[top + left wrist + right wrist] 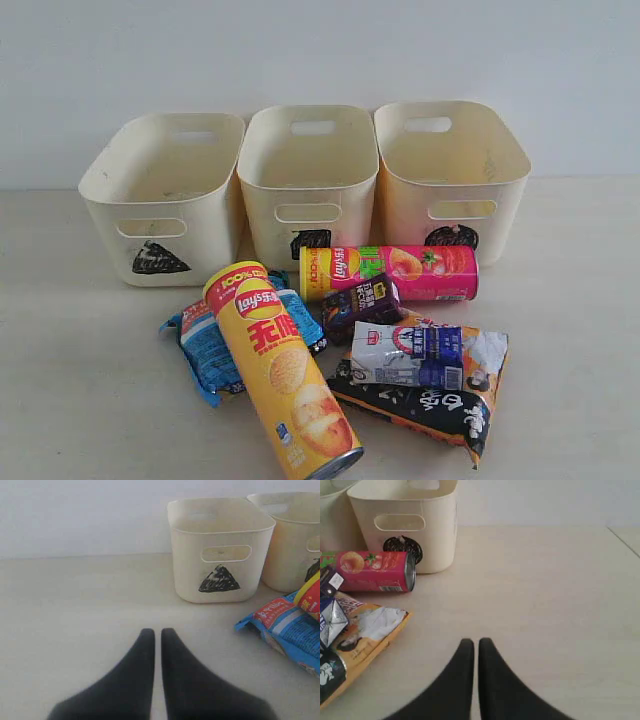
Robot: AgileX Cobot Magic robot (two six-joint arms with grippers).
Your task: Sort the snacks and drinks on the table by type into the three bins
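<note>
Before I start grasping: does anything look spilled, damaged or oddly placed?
Nothing looks spilled or torn. The yellow Lay's can lies tipped across the blue packet, and the white and blue carton lies on the orange-and-black bag.

The yellow Lay's chip can (285,375) (base cropped at the edge) hides part of the blue crinkly packet (205,352).

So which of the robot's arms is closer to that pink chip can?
Right. The pink chip can lies ahead of the right jaws; the left jaws sit to the left of the blue packet, facing the triangle bin.
</note>
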